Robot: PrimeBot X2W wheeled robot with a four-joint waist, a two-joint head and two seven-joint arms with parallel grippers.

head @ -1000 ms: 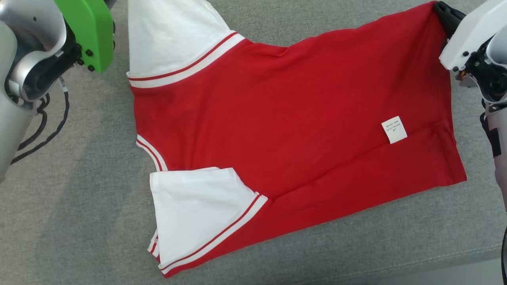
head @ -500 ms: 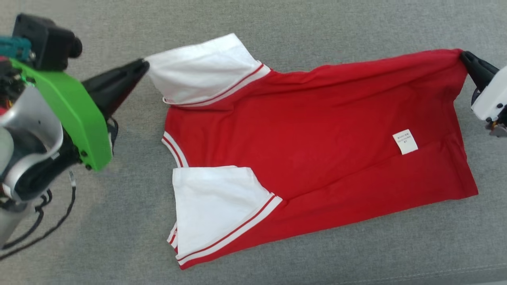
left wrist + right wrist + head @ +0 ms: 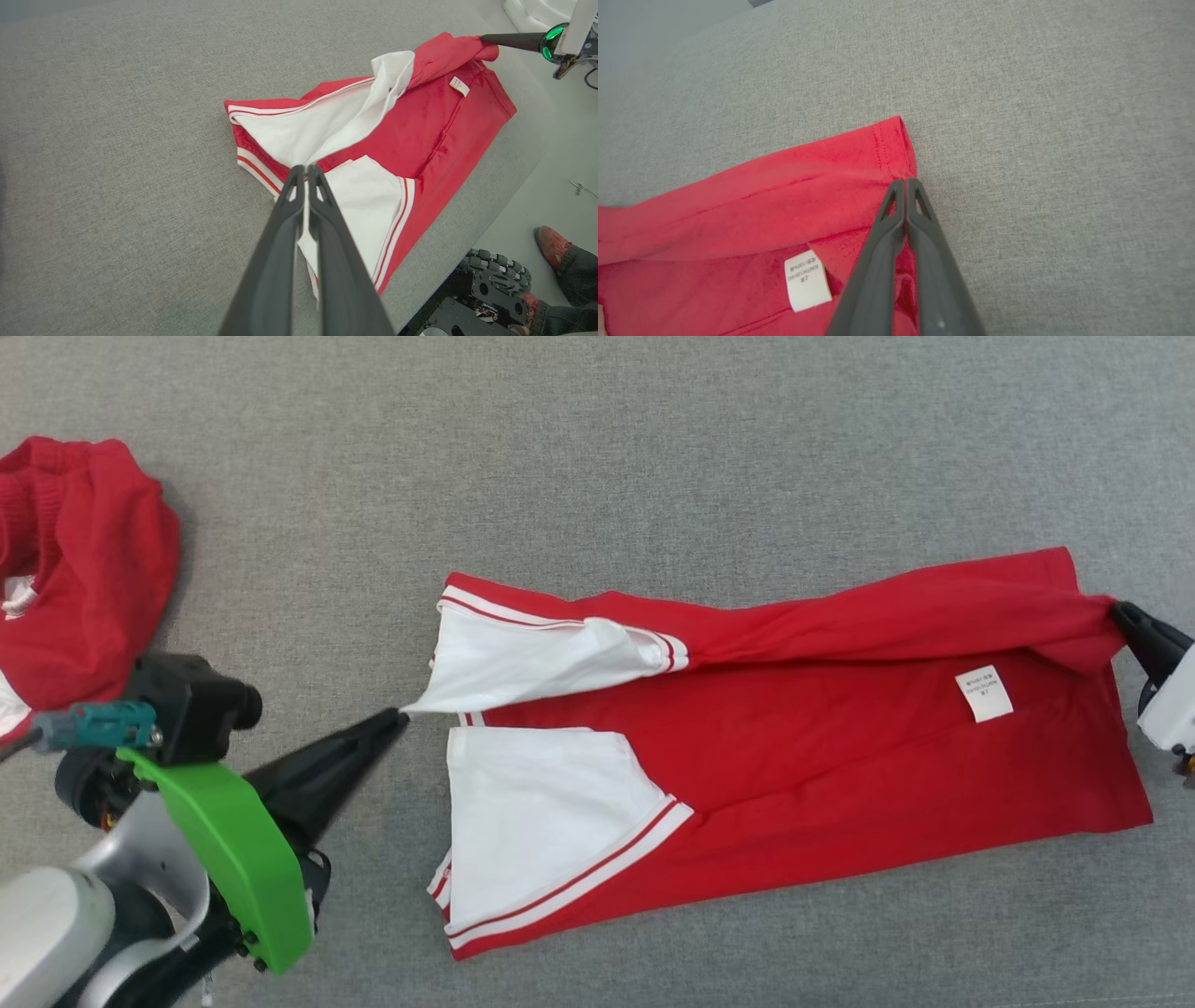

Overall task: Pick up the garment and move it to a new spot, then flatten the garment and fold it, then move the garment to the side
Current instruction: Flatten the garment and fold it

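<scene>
Looking down from the head, we see the red short-sleeved garment with white sleeves [image 3: 794, 775] lying on the grey woven fabric surface [image 3: 653, 457], stretched from centre out to 3 o'clock, with its far long edge rolled over the body. Down at 8 o'clock, our left gripper [image 3: 400, 712] has its fingers pinched tight on the tip of the upper sleeve. At 3 o'clock our right gripper [image 3: 1117, 609] is clamped on the red hem corner. The right wrist view confirms no gap there, with the small white care label [image 3: 807, 279] at 7 o'clock. The head view adds a crumpled red cloth [image 3: 84, 569] at 9 o'clock. The left wrist view adds a person's reddish shoe [image 3: 551, 242] at 4 o'clock, near a black wheeled base [image 3: 490, 284].
</scene>
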